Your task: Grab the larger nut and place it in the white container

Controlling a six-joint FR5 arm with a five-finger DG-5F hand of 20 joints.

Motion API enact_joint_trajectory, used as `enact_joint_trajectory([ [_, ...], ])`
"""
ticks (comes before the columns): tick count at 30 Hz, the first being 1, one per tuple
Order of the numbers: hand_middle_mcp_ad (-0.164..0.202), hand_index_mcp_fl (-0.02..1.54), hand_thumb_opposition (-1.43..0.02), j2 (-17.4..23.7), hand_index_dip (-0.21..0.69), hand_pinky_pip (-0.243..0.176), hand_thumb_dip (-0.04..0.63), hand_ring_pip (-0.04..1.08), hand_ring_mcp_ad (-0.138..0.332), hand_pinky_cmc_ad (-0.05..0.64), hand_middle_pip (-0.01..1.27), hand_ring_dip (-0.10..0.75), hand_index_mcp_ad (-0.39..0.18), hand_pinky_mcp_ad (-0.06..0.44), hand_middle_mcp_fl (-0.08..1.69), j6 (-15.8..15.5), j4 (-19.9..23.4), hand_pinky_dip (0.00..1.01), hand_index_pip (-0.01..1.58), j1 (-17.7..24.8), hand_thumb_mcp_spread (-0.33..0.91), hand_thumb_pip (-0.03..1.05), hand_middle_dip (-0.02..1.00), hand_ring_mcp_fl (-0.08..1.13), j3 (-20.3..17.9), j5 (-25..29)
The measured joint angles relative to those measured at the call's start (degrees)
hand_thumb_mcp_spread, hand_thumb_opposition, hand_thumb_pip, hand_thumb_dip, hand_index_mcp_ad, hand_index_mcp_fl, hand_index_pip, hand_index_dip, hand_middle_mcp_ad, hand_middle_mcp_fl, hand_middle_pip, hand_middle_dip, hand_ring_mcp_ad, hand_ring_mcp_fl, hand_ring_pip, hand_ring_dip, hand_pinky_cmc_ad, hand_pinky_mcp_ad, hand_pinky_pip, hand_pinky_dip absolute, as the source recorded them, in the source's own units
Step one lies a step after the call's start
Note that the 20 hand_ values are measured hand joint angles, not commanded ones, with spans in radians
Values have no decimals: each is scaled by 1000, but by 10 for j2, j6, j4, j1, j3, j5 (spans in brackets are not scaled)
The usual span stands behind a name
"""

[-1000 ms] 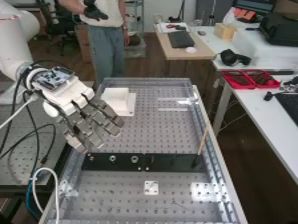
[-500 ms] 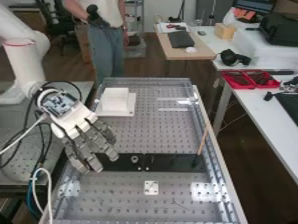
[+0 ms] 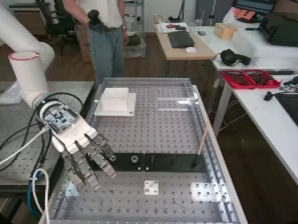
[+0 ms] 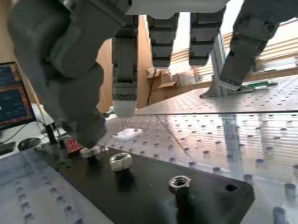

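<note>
The hand (image 3: 83,155) hangs over the left end of the flat black bar, its fingers straight and holding nothing. The larger nut (image 3: 113,158) stands on the bar close beside the fingers, and the bearing (image 3: 134,159) stands to its right. The white container (image 3: 115,99) sits on the bench behind the bar. In the wrist view the hand (image 4: 125,75) has its fingers spread above the bench, with the thumb tip close to the bearing (image 4: 93,151). There the larger nut (image 4: 121,161) stands between the bearing and the smaller nut (image 4: 179,182), apart from the fingers.
The black bar (image 3: 173,162) lies across the perforated bench (image 3: 156,132). A thin wooden stick (image 3: 202,141) rises near its right end. A small white plate (image 3: 151,187) lies in front of the bar. Cables loop beside the arm at the left.
The hand has come down over the bar's left end. In the last half second it shifted slightly nearer. The parts on the bar stayed put.
</note>
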Motion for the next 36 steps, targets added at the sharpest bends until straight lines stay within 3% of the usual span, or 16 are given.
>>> enact_joint_trajectory([
  [12,68,19,-894,-18,110,-105,236,119,176,380,138,124,-93,328,7,-27,29,620,1552,-16,311,719,220,12,4,-26],
  [25,72,19,-894,-38,110,-105,236,145,176,380,136,124,-93,328,9,-8,12,620,1552,-28,311,721,220,5,18,-34],
  [36,68,19,-894,-48,110,-105,236,145,176,380,136,124,-93,326,9,-11,21,620,1552,-24,311,721,220,5,18,-34],
])
